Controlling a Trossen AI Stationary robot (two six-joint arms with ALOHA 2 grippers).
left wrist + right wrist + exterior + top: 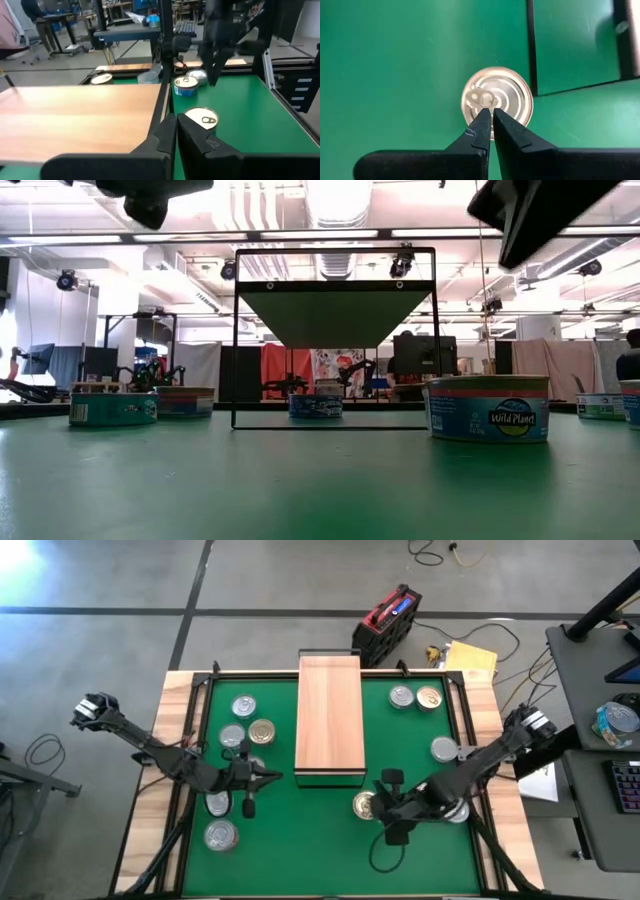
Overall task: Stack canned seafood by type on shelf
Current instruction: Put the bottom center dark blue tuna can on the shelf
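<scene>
Step in hand: start, approach only; no tin lifted, light-wood raised shelf w/ dark frame (329,715) bare. Right end effector (491,120) clenched, empty, above gold-lidded round flat tin (497,100) near shelf's front end. Left end effector (176,127) clenched, empty, beside shelf. Next: unclench right, descend, straddle tin. Silver-lidded tins (243,706) lie on green surface (300,830) either side of shelf. Label legible: "Wild Planet" tin (487,408).

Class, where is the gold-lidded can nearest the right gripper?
In the high view, the gold can lies on the green mat, just off the shelf's front right corner, beside the shut right gripper.
</scene>
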